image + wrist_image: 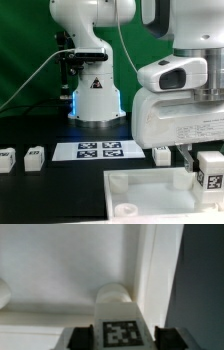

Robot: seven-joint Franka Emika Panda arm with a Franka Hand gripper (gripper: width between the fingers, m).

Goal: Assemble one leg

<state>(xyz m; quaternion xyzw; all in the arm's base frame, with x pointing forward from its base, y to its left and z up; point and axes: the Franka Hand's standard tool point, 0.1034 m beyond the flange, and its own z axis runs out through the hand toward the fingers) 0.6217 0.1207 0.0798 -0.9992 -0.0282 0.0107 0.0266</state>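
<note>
My gripper (208,168) is shut on a leg (211,170), a small white block with a black-and-white marker tag, and holds it upright just above the near right part of the large white plate (150,200). In the wrist view the leg (121,317) sits between my two dark fingers (84,335), its rounded tip pointing at the plate (60,269) close to the plate's raised edge. Three more legs lie on the black table: two at the exterior view's left (33,156) (5,160) and one (161,154) beside the gripper.
The marker board (99,150) lies on the table in front of the white robot base (95,95). A green backdrop stands behind. A round socket (124,207) shows in the plate near its front edge.
</note>
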